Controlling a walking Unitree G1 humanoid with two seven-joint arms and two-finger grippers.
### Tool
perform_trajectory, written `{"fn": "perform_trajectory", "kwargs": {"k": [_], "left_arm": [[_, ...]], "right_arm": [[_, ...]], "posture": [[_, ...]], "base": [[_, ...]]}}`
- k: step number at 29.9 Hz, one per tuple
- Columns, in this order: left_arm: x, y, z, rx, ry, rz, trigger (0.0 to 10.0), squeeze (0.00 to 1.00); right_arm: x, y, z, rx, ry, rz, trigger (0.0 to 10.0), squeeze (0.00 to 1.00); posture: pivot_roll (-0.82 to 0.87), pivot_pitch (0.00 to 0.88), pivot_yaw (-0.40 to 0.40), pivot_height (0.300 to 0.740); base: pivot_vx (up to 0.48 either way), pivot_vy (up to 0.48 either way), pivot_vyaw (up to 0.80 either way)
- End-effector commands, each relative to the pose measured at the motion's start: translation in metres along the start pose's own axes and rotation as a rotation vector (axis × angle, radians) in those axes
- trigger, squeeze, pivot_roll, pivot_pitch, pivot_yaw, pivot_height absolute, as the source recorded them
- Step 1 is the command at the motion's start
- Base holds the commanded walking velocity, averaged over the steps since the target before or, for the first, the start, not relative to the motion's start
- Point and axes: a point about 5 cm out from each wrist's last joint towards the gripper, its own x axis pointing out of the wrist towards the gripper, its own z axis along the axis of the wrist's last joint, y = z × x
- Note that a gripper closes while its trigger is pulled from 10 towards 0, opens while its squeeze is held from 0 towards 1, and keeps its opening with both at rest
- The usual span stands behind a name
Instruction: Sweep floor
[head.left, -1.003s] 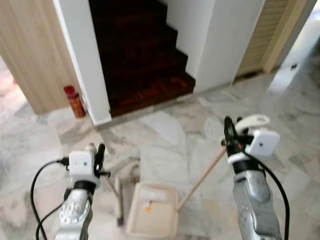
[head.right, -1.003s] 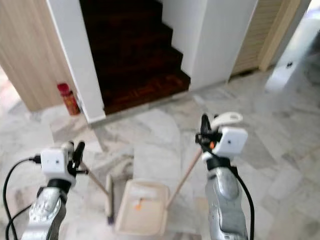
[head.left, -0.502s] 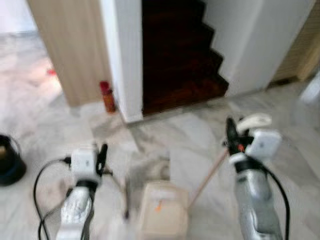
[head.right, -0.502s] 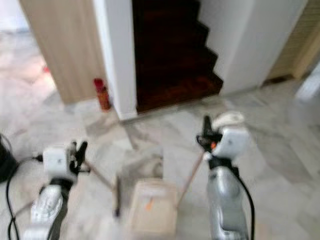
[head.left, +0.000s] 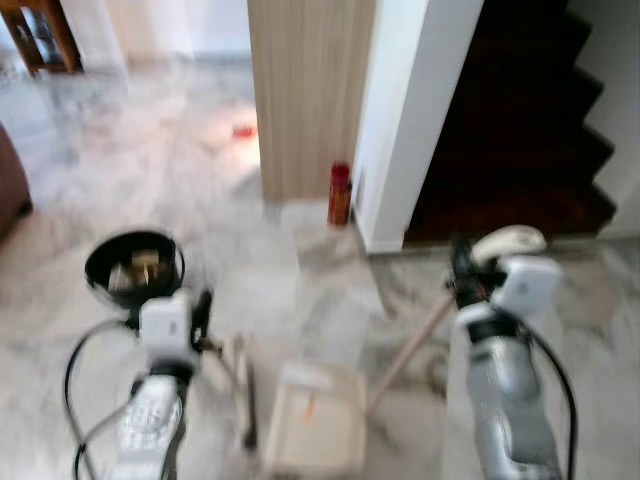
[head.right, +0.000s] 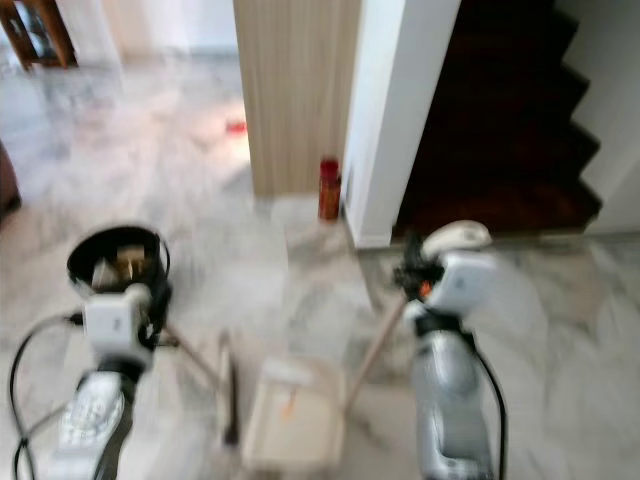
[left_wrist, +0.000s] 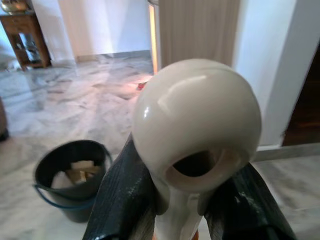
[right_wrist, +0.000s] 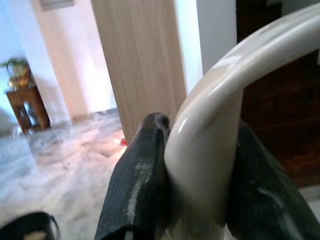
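We carry both tools low for sweeping — left jaws (left_wrist: 182, 200) pinch the broom handle (left_wrist: 197, 120), right jaws (right_wrist: 195, 185) the dustpan handle (right_wrist: 220, 130); the dustpan (head.left: 315, 425) seemingly rests between, below them.

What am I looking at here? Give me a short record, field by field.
Left gripper: shut on broom handle
Right gripper: shut on dustpan handle
Dustpan: on the marble floor between the arms
Broom head: beside the dustpan
Bucket: dark, ahead of left arm, scraps inside
Red can: by the white wall
Stairs: dark wood
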Motion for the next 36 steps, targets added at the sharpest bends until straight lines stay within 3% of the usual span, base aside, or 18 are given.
{"fn": "perform_trajectory", "kwargs": {"k": [1, 20, 28, 36], "left_arm": [[0.0045, -0.0059, 0.0097, -0.007, -0.047, -0.018, 10.0, 0.0], [0.0039, -0.0066, 0.009, -0.009, -0.044, -0.02, 10.0, 0.0], [0.0042, -0.0066, 0.0092, -0.008, -0.045, -0.018, 10.0, 0.0], [0.0047, -0.0067, 0.0091, -0.01, -0.045, -0.017, 10.0, 0.0]], "right_arm": [[0.0009, -0.0049, 0.0094, 0.005, -0.046, -0.017, 10.0, 0.0], [0.0017, -0.0008, 0.01, 0.0, -0.053, 0.008, 10.0, 0.0], [0.0019, 0.0008, 0.0098, 0.006, -0.051, 0.015, 10.0, 0.0], [0.0029, 0.002, 0.0108, 0.011, -0.053, 0.023, 10.0, 0.0]], "posture": [[0.03, 0.0, -0.005, 0.74], [0.04, 0.0, -0.007, 0.74], [0.04, 0.0, -0.009, 0.74], [0.04, 0.0, -0.011, 0.74]], "base": [[0.0, 0.48, 0.0], [0.0, 0.48, 0.0], [0.0, 0.48, 0.67], [0.0, 0.443, 0.0]]}}
